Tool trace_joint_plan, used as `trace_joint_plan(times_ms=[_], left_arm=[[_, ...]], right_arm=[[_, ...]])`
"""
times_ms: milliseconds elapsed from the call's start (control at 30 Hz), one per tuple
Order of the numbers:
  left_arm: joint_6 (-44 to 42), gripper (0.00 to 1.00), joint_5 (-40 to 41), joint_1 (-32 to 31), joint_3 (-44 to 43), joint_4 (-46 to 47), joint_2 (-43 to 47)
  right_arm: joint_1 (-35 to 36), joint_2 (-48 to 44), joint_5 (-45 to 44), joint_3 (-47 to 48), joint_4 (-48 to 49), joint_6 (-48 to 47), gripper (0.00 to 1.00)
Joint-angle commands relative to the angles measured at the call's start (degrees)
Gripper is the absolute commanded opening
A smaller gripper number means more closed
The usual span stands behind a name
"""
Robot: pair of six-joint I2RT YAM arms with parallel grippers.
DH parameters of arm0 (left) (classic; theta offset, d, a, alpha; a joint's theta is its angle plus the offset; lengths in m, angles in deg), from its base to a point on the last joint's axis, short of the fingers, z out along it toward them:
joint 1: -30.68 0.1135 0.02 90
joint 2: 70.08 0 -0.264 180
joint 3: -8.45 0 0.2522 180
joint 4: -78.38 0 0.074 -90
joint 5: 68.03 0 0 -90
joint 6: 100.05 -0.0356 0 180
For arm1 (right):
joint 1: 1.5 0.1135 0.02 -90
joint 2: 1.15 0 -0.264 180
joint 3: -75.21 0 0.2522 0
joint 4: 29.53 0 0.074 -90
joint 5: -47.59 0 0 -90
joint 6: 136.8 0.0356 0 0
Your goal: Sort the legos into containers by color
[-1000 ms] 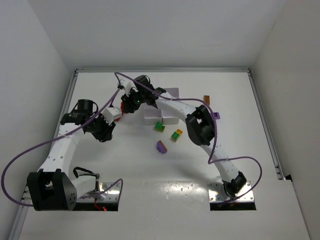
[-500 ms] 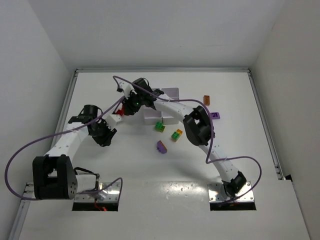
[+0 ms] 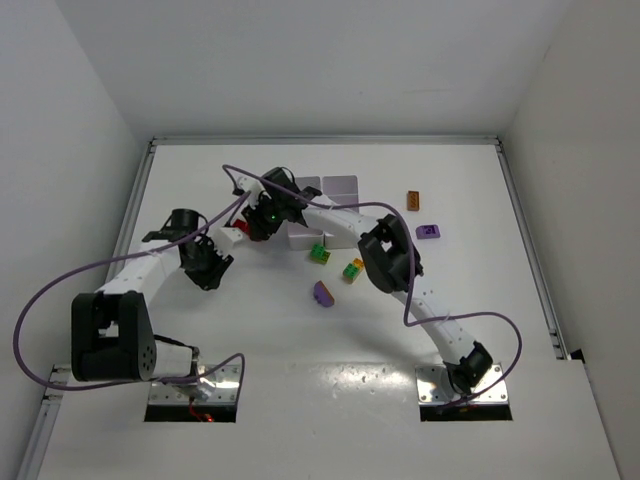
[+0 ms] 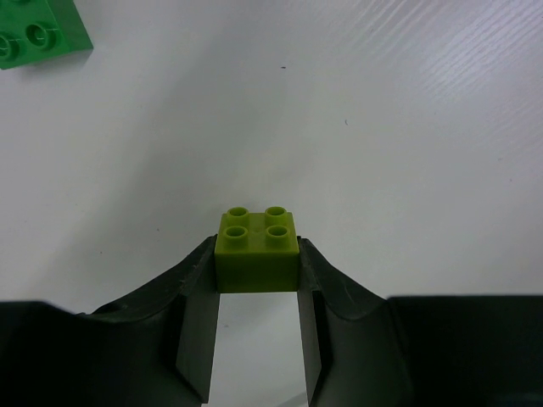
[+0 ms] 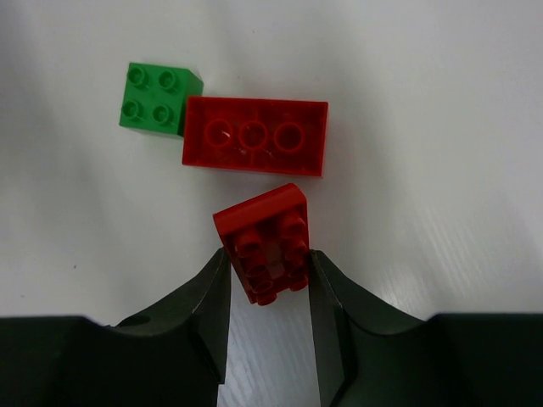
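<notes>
Notice your left claw (image 4: 254, 259) is clamped on the lime-yellow lego (image 4: 256, 242) by its flat sides, studs up, likely for a clean drop. Your right claw (image 5: 268, 259) pinches a tilted red lego (image 5: 265, 231) above the table (image 5: 441, 127), near a longer red brick (image 5: 254, 136), left of the tray (image 3: 341, 187).

Site read as a robotics lab test cell. Bare white tabletop (image 3: 330, 360), boxed by plain white walls (image 3: 320, 70) from 9 through 12 to 3 o'clock. Two white robot arms (image 3: 440, 320) bolted on metal base plates (image 3: 463, 395) at 6 o'clock. Purple cables (image 3: 521, 345) looped loose. Metal rail (image 3: 530, 250) ran along the 3 o'clock edge.
</notes>
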Motion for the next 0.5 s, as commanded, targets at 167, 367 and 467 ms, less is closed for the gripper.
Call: trace_joint_plan(times_ms=[167,367,467], left_arm=[[1.3,0.46,-0.8,1.2,0.7,1.7,-0.9],[1.8,0.56,-1.4,1.7,1.8,1.7,0.6],[1.8,0.62,-4.3,2.9,2.4,1.7,3.7]], right_arm=[[0.5,0.1,-1.3,2.3,-0.3,-0.4,0.19],[0.5,-0.4,-1.9,1.7,-0.3,-0.4,0.45],[0.5,-1.7,-1.2,1.2,-0.3,-0.4,0.59]])
